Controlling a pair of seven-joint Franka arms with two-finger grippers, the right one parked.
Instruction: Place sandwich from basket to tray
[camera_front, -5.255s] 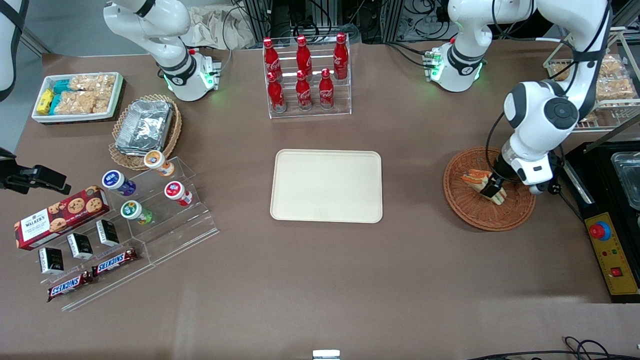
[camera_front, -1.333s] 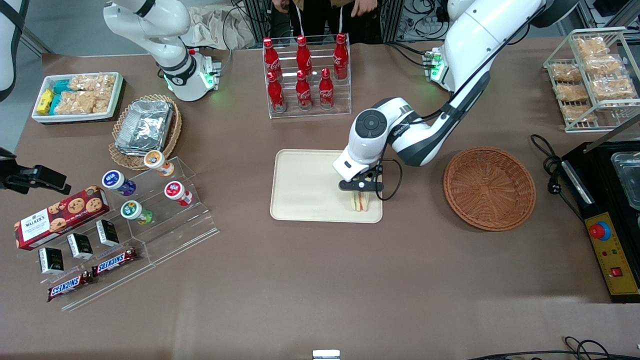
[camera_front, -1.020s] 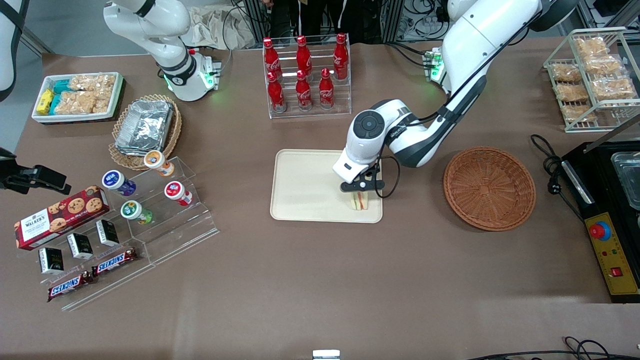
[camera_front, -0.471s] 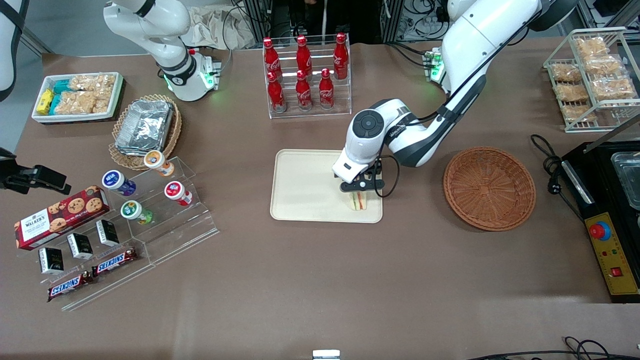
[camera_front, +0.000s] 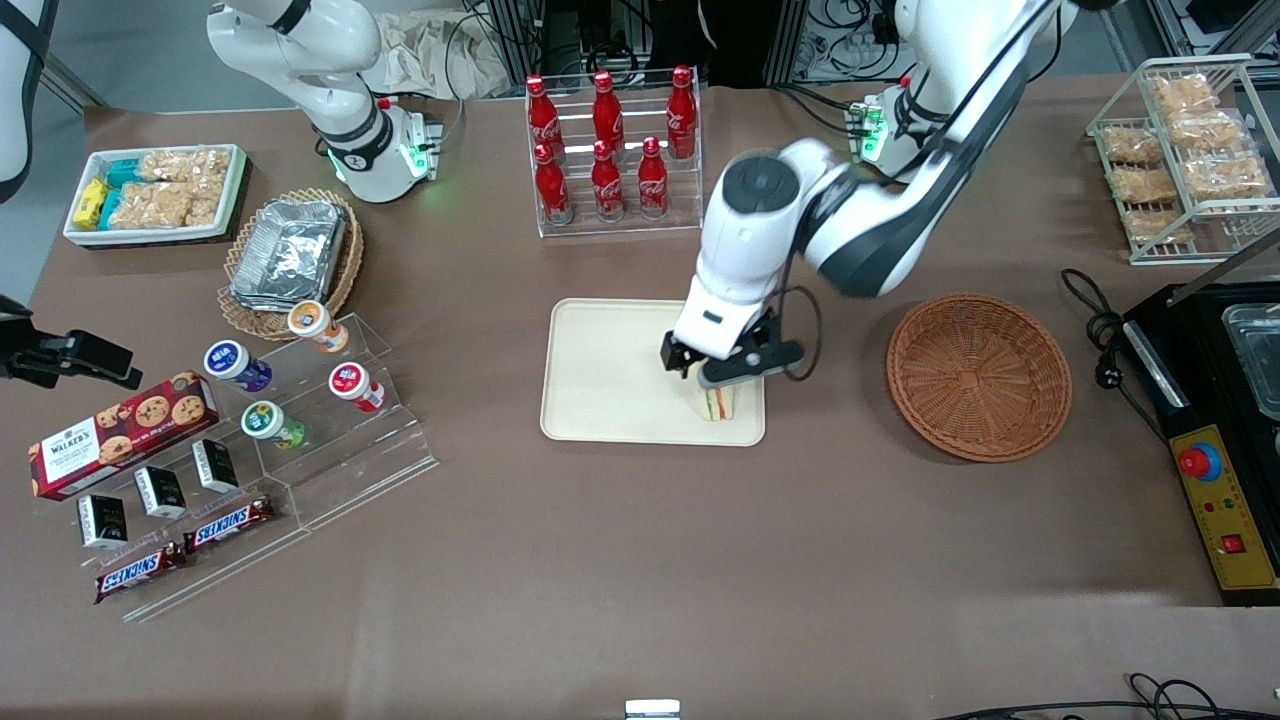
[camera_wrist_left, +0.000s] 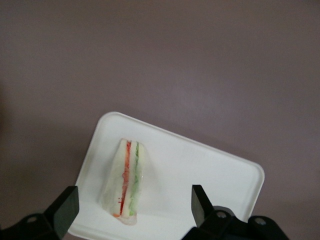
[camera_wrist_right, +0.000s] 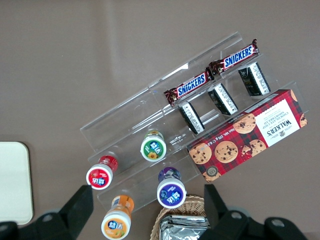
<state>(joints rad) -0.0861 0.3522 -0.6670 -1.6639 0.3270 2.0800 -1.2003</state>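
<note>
The sandwich (camera_front: 716, 403), a white wedge with red and green filling, stands on edge on the cream tray (camera_front: 610, 370), near the tray corner closest to the front camera and toward the basket. It also shows in the left wrist view (camera_wrist_left: 125, 182), resting on the tray (camera_wrist_left: 200, 170). My left gripper (camera_front: 728, 368) hangs open well above the sandwich, its fingers (camera_wrist_left: 62, 209) spread wide and apart from it, holding nothing. The reddish-brown wicker basket (camera_front: 978, 376) sits empty beside the tray, toward the working arm's end.
A rack of red cola bottles (camera_front: 612, 150) stands farther from the front camera than the tray. A clear stepped stand with small cups and snack bars (camera_front: 290, 400) and a foil container in a pale basket (camera_front: 290, 255) lie toward the parked arm's end. A black control box (camera_front: 1215, 500) lies past the basket.
The gripper carried the sandwich from the basket to the tray, let it go, and has now risen above it, open. The sandwich stays standing on the tray.
</note>
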